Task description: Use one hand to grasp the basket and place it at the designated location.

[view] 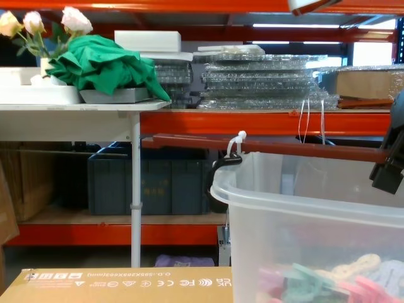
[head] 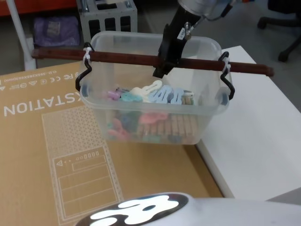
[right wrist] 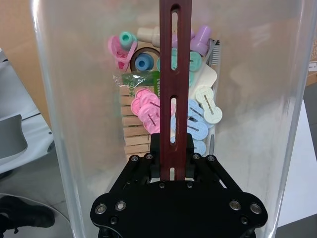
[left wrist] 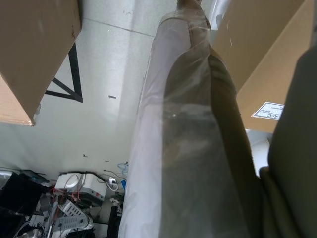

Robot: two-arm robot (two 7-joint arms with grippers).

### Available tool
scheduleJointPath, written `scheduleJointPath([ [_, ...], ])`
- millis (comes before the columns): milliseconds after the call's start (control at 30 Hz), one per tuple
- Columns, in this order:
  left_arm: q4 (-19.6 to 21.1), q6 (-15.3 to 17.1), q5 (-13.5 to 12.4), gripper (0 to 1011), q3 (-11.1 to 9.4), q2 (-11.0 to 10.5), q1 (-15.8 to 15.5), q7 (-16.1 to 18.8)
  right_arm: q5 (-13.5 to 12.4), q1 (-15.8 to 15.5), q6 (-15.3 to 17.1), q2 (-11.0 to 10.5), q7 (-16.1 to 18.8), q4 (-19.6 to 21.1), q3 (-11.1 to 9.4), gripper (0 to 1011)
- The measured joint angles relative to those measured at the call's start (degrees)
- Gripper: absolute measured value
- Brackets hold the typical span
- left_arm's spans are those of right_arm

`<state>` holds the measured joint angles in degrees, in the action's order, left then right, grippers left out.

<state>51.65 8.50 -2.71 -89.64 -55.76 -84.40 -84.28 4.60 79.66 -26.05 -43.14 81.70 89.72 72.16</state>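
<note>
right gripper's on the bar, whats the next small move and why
Probably a slow, straight lift with the wooden bar kept level: the right gripper has its jaws shut on it near the middle, and the basket hooked to it holds loose clips.

- Cardboard box point(head: 28, 150), head view: large letters "XSTATION" printed upside down, running behind the basket on the right.
- The box's front strip point(view: 126, 282), chest view: "FC" and "CE" marks among small symbols, upside down.
- White label point(left wrist: 270, 110) on a carton point(left wrist: 257, 44), left wrist view: print too small to read.
</note>
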Motion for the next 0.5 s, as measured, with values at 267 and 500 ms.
scheduleJointPath([
  [267, 0.0, 0.0, 0.0, 0, 0.0, 0.0, 0.0, 0.0, -0.45, -0.23, -4.12, 0.32, -1.56, 0.22, 1.1, 234],
  [500, 0.01, 0.0, 0.0, 0, 0.0, 0.0, 0.0, 0.0, 0.93, -1.1, -9.92, 2.04, -3.2, 0.54, 2.88, 234],
])
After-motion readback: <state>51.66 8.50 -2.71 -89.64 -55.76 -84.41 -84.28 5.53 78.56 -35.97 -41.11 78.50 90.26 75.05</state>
